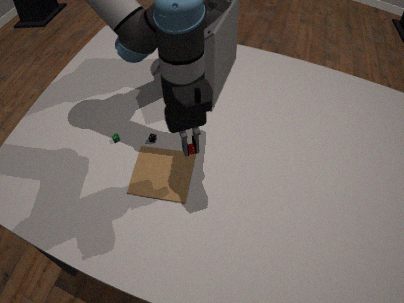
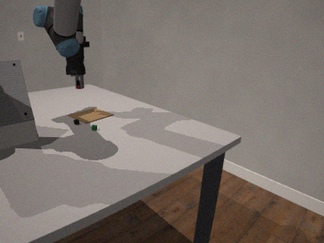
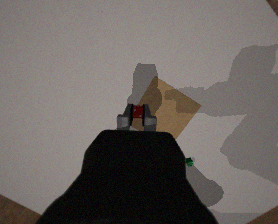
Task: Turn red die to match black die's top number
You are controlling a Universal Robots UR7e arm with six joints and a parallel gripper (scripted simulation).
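My gripper (image 1: 191,149) (image 2: 79,87) (image 3: 137,110) is shut on the red die (image 1: 192,149) (image 2: 78,87) (image 3: 137,111) and holds it in the air, well above the table. In the top view it appears over the mat's upper right corner. The number on the red die is too small to read. The tan mat (image 1: 154,169) (image 2: 96,116) (image 3: 177,117) lies flat. The black die (image 1: 152,138) (image 2: 76,122) lies on the table just off the mat's edge; its top number cannot be read. In the wrist view the black die is hidden.
A green die (image 1: 116,138) (image 2: 94,127) (image 3: 189,162) lies on the table to the left of the black die in the top view. A large grey panel (image 1: 226,49) (image 2: 16,99) stands on the table beside the arm. Arm shadows fall across the table and mat.
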